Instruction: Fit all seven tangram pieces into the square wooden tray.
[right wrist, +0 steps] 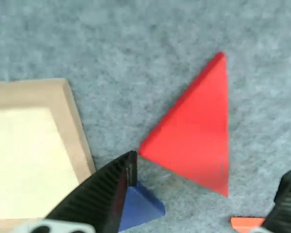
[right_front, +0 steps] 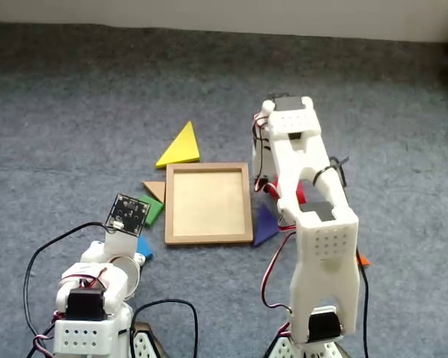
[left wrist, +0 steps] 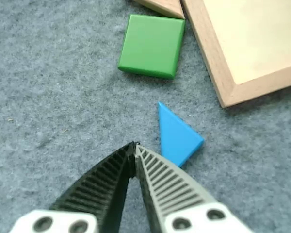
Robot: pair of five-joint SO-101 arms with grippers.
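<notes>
The right gripper (right wrist: 208,167) hangs, jaws wide, over the red triangle (right wrist: 196,131) lying beside the empty tray (right wrist: 75,121). I'd have it drop square across two edges (the dark blue piece (right wrist: 138,206) crowds one tip). The left gripper (left wrist: 135,145), jaws closed, sits by the blue triangle (left wrist: 177,136), near the green square (left wrist: 152,44).

A grey-blue carpet (right_front: 75,112) with a short, felted pile covers the whole work surface. Close up, its fibres look mottled, with a few small pale specks of lint caught in them. Along the carpet's far edge runs a pale, off-white strip (right_front: 209,15), straight and plain, spanning the carpet's full width.
</notes>
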